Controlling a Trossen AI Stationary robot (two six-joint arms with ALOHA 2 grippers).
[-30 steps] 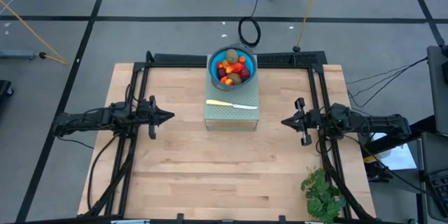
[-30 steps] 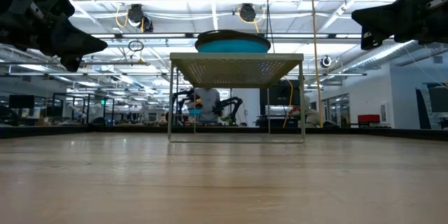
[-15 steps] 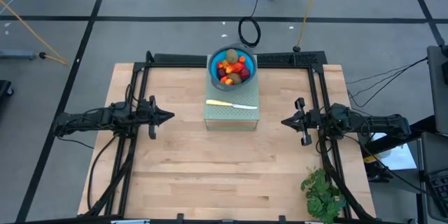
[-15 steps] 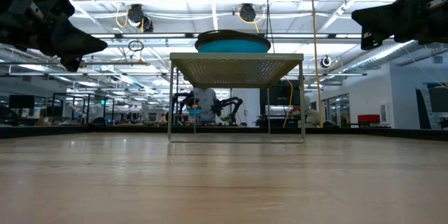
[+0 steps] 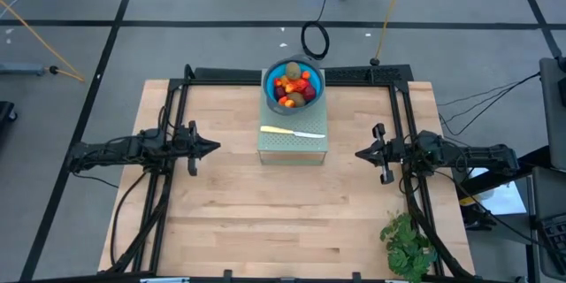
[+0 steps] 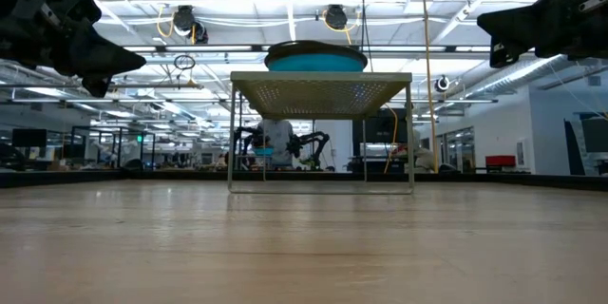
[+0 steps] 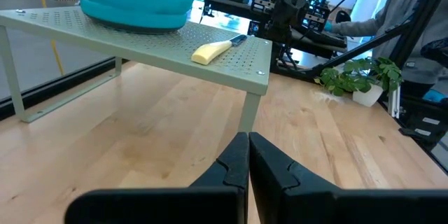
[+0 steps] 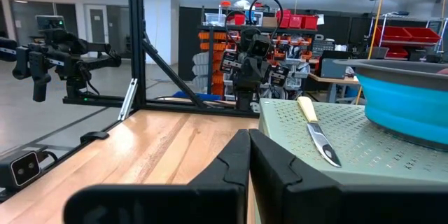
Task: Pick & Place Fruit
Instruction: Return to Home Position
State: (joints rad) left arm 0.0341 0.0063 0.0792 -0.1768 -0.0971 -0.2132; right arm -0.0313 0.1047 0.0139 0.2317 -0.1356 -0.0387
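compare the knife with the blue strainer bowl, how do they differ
The knife is long and thin, cream handle and silver blade; the blue strainer bowl is round. The knife lies flat and carries nothing; the bowl stands upright, full of fruit. On the shelf the bowl sits at the far end, the knife nearer the front. Both rest on it; left gripper and right gripper wait shut at the sides.

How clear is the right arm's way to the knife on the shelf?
Probably yes: the right pincer, shut, points at the shelf with only bare table between, and the knife lies uncovered on top.
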